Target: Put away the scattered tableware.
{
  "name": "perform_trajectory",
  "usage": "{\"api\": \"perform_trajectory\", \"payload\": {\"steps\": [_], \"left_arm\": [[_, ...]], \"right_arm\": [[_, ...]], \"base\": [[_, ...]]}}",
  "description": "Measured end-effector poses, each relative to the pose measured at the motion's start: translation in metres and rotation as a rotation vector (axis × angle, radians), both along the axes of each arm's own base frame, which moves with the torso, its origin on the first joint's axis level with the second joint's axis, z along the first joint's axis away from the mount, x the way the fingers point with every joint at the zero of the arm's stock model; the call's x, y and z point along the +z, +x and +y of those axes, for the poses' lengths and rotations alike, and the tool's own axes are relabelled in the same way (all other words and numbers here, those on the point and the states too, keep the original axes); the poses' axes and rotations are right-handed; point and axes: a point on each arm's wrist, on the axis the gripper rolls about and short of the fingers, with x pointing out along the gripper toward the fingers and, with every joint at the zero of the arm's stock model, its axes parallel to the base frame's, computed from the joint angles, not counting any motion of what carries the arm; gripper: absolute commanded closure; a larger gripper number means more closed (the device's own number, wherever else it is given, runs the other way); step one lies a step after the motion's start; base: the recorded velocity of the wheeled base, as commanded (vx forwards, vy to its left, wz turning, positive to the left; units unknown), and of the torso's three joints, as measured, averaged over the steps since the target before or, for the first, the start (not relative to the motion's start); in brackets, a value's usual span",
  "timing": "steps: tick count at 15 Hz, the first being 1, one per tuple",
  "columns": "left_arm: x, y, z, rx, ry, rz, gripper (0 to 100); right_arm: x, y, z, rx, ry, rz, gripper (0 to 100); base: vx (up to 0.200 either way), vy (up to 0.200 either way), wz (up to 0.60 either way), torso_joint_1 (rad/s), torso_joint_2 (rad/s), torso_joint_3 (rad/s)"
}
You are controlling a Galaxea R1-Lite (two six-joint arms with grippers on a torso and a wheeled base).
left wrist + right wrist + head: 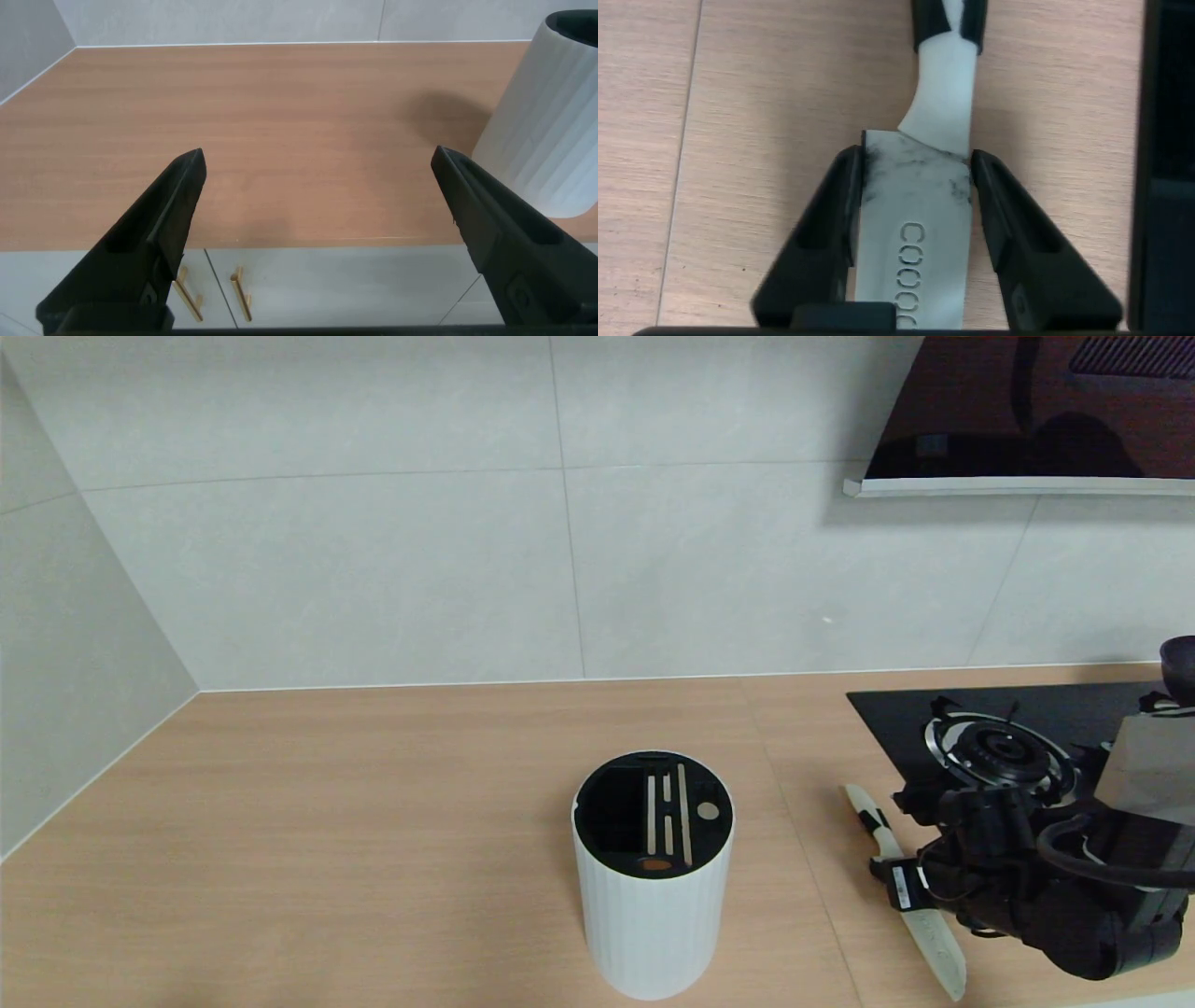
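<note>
Lying right of the holder [653,905], the knife [936,943] is pinched across its blade by the right end effector [917,161]; judged light, stiff, brittle, slick; handle hold safer.

A white ribbed cutlery holder [652,896] stands on the wooden countertop [373,821]. To its right a white knife [938,947] lies beside the gas hob [990,747], with the right gripper [910,882] over its middle.

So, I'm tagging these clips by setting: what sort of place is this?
Most likely a home kitchen: a gas hob set in a wooden counter, a range hood on the tiled wall above.
</note>
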Motion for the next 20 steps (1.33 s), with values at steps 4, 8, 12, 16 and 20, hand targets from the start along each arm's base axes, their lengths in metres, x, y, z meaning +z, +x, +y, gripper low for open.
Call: {"api": "perform_trajectory", "payload": {"steps": [4,8,12,16,20], "left_arm": [[0.0,0.0,0.0,0.0,0.0,0.0,0],[0.0,0.0,0.0,0.0,0.001,0.0,0],[0.0,0.0,0.0,0.001,0.007,0.0,0],[0.006,0.0,0.0,0.0,0.007,-0.057,0],[0.018,-0.005,-0.004,-0.186,0.015,-0.083,0]], "right_arm": [[0.007,0.0,-0.001,-0.023,-0.016,-0.025,100],[0.037,-0.007,0.0,-0.028,-0.007,-0.109,100],[0.07,-0.021,0.004,-0.009,0.008,-0.173,100],[0.11,-0.046,0.021,0.058,0.053,-0.236,100],[0.155,-0.058,0.032,0.106,0.102,-0.343,100]], "base": [[0.0,0.0,0.0,0.0,0.0,0.0],[0.0,0.0,0.0,0.0,0.0,0.0],[0.0,0.0,0.0,0.0,0.0,0.0],[0.0,0.0,0.0,0.0,0.0,0.0],[0.0,0.0,0.0,0.0,0.0,0.0]]}}
